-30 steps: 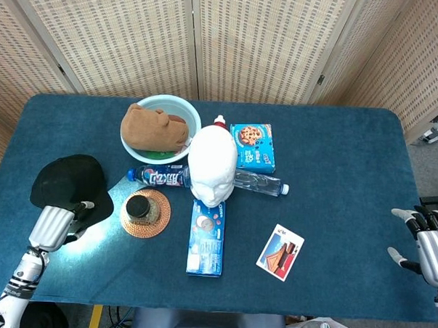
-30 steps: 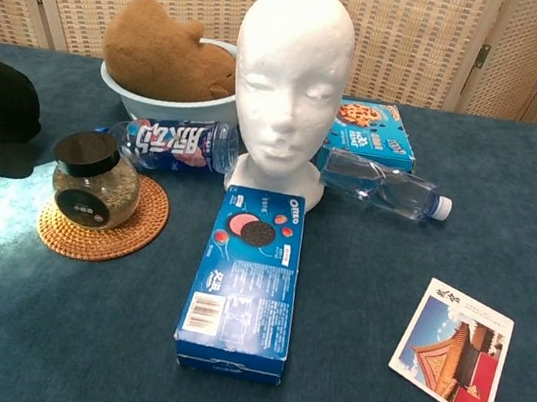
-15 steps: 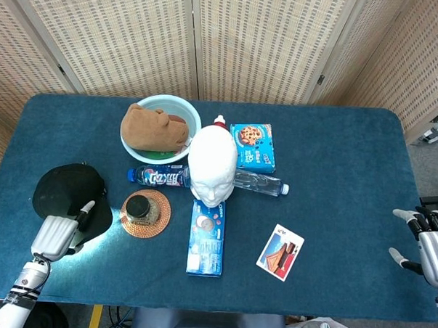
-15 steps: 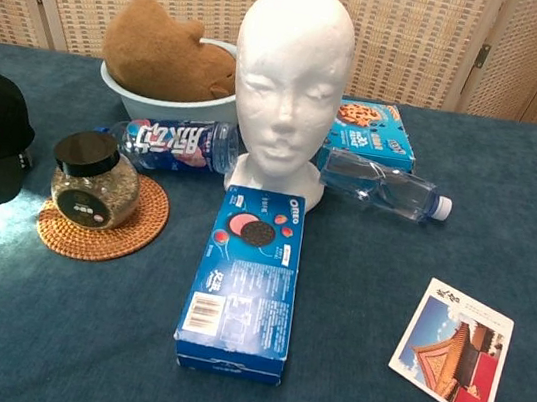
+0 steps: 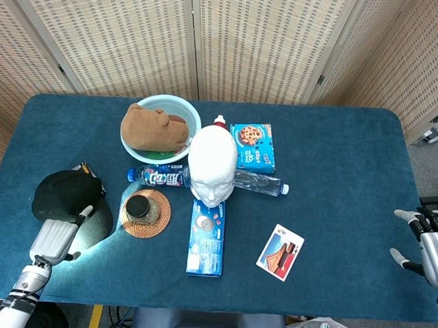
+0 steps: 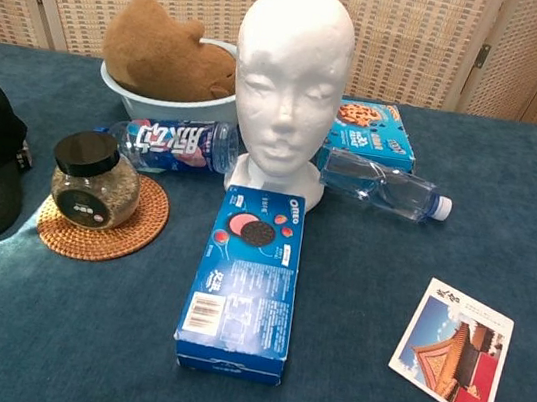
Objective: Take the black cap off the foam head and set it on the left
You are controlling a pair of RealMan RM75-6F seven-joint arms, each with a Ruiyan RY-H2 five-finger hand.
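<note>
Teal cloth table (image 5: pixel 336 140); woven screens (image 5: pixel 261 42) behind

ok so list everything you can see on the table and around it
cap: 1, black, table's left side, off the head
foam head: 1, white, centre, bare
bowl: 1, pale blue, behind the head, holds the plush
plush toy: 1, brown, in the bowl
soda bottle: 1, blue label, lying left of the head
water bottle: 1, clear, lying right of the head
jar: 1, black lid, on the coaster
coaster: 1, woven brown
cookie boxes: 2, blue, one in front, one behind
card: 1, front right
left hand: beside the cap's brim
right hand: right edge, fingers apart
</note>
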